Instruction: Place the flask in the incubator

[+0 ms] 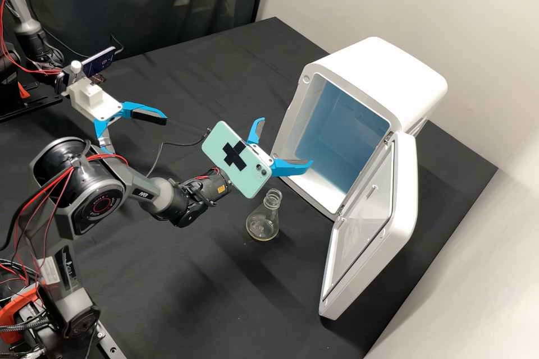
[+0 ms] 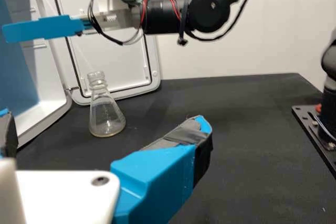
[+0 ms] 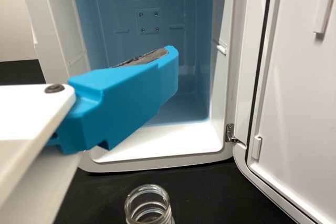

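High view says we're barely started, I reckon. The flask [image 1: 263,219] is standing upright on the black worktop [image 1: 196,286], just in front of the incubator [image 1: 387,76], and nothing is touching it. The incubator's door [image 1: 387,224] is already swung open with the blue inside showing, so that part's sorted. The right end effector [image 1: 283,145] hangs above the flask's neck, pointed at the opening, fingers spread wide and holding nothing. Its wrist view looks down on the flask's rim with the chamber straight ahead. The left end effector [image 1: 137,134] is also spread and empty, well apart from the flask. So what's left is pretty much everything: grab it, lift it, set it inside.
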